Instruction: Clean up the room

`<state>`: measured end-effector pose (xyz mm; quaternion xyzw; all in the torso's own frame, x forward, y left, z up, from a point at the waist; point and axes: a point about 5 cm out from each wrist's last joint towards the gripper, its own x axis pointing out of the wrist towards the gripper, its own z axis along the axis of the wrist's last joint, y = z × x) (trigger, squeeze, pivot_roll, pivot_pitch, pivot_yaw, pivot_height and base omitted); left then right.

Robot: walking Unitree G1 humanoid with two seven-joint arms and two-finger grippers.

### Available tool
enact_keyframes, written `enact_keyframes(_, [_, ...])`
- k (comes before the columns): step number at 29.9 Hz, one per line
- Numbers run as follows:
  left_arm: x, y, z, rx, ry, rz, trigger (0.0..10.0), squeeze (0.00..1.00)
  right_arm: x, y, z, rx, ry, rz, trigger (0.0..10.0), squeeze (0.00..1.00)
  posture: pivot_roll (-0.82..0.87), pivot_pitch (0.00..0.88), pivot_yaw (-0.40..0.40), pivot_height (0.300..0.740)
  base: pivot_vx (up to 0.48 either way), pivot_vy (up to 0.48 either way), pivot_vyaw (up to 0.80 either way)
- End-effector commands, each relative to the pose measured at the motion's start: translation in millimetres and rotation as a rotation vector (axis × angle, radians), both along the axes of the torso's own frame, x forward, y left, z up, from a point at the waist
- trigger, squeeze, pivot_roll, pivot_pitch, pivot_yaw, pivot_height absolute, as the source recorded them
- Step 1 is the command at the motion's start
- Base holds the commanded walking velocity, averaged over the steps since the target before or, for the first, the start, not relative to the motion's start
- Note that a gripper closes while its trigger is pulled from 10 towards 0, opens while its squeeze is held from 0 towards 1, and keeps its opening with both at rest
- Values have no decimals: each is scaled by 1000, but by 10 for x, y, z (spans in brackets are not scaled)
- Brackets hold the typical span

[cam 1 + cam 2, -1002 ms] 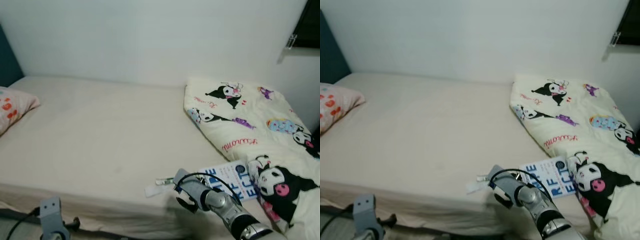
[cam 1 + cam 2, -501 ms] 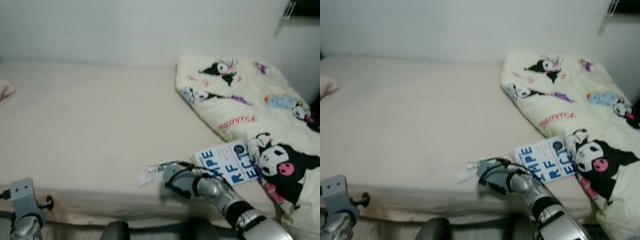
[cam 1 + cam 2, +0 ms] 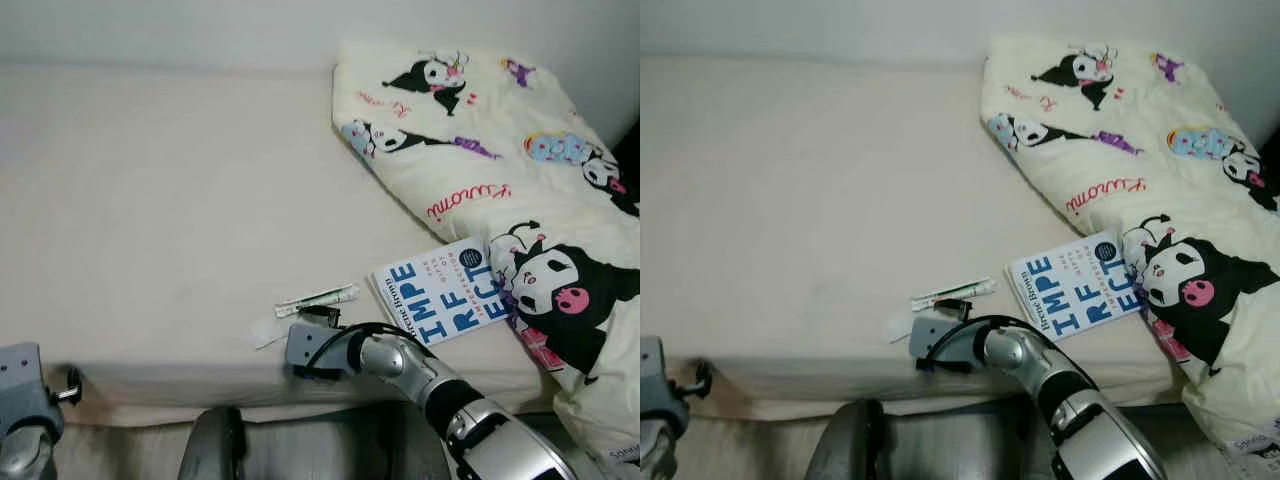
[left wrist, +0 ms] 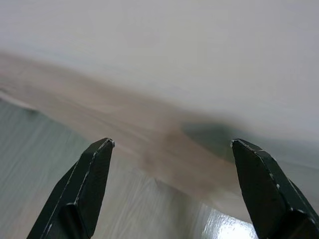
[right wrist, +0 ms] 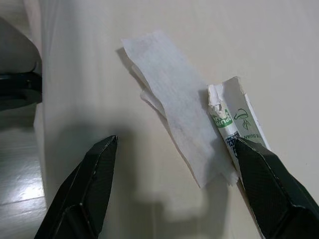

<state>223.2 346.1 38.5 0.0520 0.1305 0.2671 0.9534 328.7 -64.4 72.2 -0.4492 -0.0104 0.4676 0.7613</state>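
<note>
While the left claw hangs low off the bed's near left corner, its two black fingers spread wide over pale floor and the bed's side, the bed itself stretches across the head views as a broad cream sheet. Near the front edge, about midway along, lies a small white paper scrap, partly folded. Just beside it, touching or slightly overlapping its far end, is a narrow white and green wrapper with a torn end; its print is too small to read. The right claw reaches in from the bed's near edge and hovers right at these two pieces, fingers spread apart, one fingertip by the sheet's edge and the other close to the wrapper. Whether either finger touches the sheet is hard to tell. To the right of the wrapper a white book with large blue letters lies flat, angled, its right side against a cream blanket printed with black cartoon characters, which is heaped over the bed's right end.
</note>
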Motion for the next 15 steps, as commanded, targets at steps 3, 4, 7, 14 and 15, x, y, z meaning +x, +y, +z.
enact_keyframes(3, [-98,63,9,21,28,6,10000,0,-76,19,-116,-68,6,40,10000,0,125,329,-49,445,0,0,0])
enact_keyframes(4, [-121,81,27,28,27,7,10000,0,-64,23,-125,-89,-12,27,10000,0,141,341,-49,445,0,0,0])
enact_keyframes(7, [-207,139,81,55,31,10,10000,0,-25,36,-95,-94,-62,0,10000,0,170,367,-44,445,0,0,0])
enact_keyframes(14, [-460,231,149,89,69,10,10000,0,154,65,186,-88,-306,-22,10000,0,216,410,-25,445,0,0,0])
enact_keyframes(15, [-460,231,149,89,69,10,10000,0,154,65,186,-88,-306,-22,10000,0,216,410,-25,445,0,0,0])
